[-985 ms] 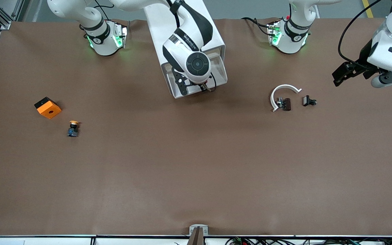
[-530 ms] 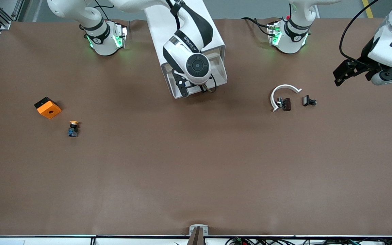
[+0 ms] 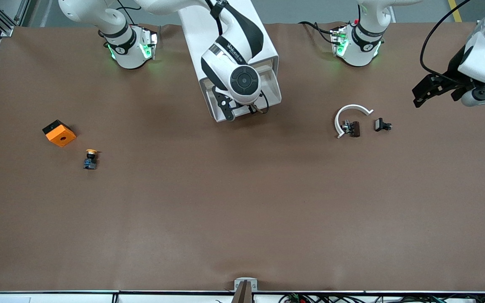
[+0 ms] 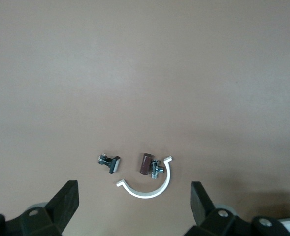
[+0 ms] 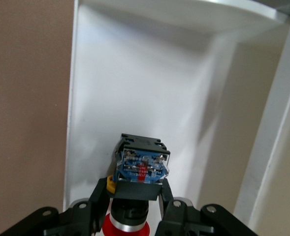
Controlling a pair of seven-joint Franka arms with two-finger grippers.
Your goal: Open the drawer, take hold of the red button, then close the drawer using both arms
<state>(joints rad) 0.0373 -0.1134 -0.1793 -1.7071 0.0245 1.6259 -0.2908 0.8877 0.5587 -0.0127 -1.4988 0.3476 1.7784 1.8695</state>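
The white cabinet [image 3: 225,25] lies between the arms' bases, with one drawer [image 3: 270,86] pulled open toward the front camera. My right gripper [image 3: 239,110] hangs over the open drawer. In the right wrist view it [image 5: 133,194] is closing on the button [image 5: 141,167], around its dark blue-black body with the red cap toward the wrist, above the drawer's white floor [image 5: 135,88]. The button is hidden under the wrist in the front view. My left gripper [image 3: 421,90] is open and empty in the air at the left arm's end; its fingers [image 4: 68,199] are spread wide.
An orange square box [image 3: 59,133] and a yellow-capped button [image 3: 91,159] lie toward the right arm's end. A white C-shaped clip [image 3: 350,118], a brown and metal part [image 3: 352,128] and a small black part [image 3: 382,125] lie below the left gripper; the clip [image 4: 147,187] also shows in the left wrist view.
My left hand has barely moved. The right gripper stays over the drawer with the button, barely moved.
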